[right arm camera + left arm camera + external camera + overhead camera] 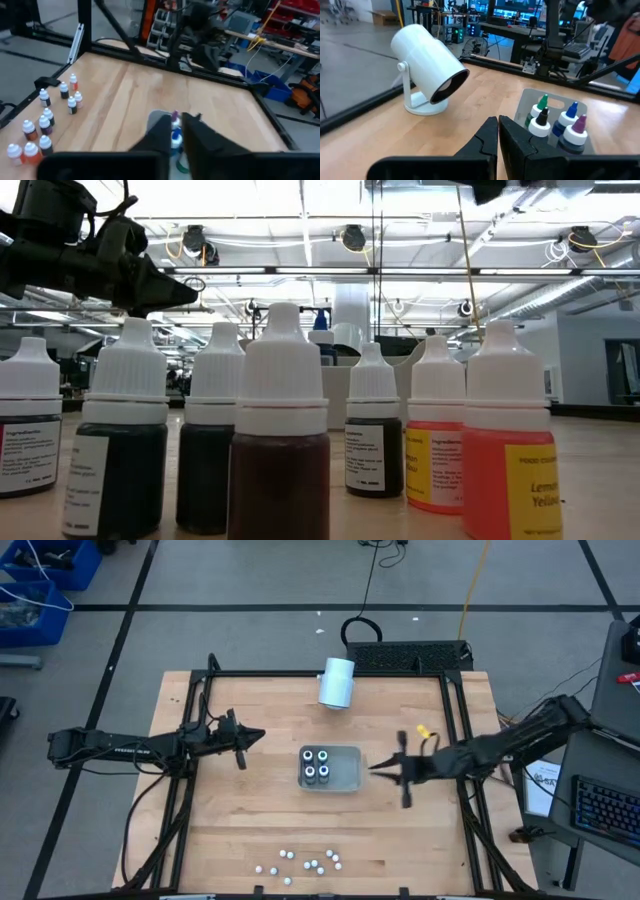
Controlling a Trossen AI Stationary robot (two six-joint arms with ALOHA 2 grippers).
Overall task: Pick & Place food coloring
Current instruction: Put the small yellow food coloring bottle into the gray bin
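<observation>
Left end effector closed, right one closing, both empty.

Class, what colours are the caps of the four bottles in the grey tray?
Green, black, blue and purple caps on the four bottles in the tray; left wrist view.

Four views of one wooden table (250, 830). The high camera looks straight down, far enough to show the whole table and both arms. The low camera sits at table-top height, level, very close behind the loose food coloring bottles (280, 430) — the high view shows these near the table's near edge. Each wrist camera looks forward past its own fingers; both see the grey tray (555, 102) at the table's middle.
</observation>
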